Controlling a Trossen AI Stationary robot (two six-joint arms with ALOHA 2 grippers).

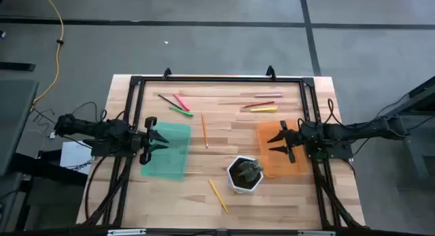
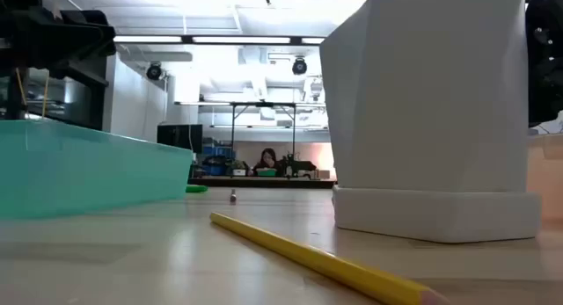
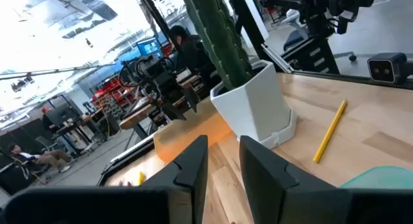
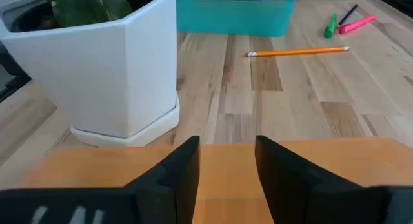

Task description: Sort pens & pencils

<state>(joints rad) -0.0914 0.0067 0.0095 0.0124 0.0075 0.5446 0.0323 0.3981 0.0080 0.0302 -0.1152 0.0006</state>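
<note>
The table (image 1: pixel 224 130) is the biggest thing under me, and on it two trays: a teal one (image 1: pixel 168 149) beneath my left gripper (image 1: pixel 153 141), an orange one (image 1: pixel 277 149) beneath my right gripper (image 1: pixel 281 142). Both trays look bare. Between them stands a white pot (image 1: pixel 245 173) with a cactus.

My fingers on both sides stand apart with nothing between them — each wrist view shows a clear gap.

So, by my reckoning, the sorting has hardly begun. The pens (image 1: pixel 179 104) lie in two clusters near the far edge — pink, green and black towards the left, pink and yellow towards the right. One pencil (image 1: pixel 204 129) lies mid-table, another (image 1: pixel 218 195) near the front edge by the pot, and a red one among the right cluster. All still to be lifted.
</note>
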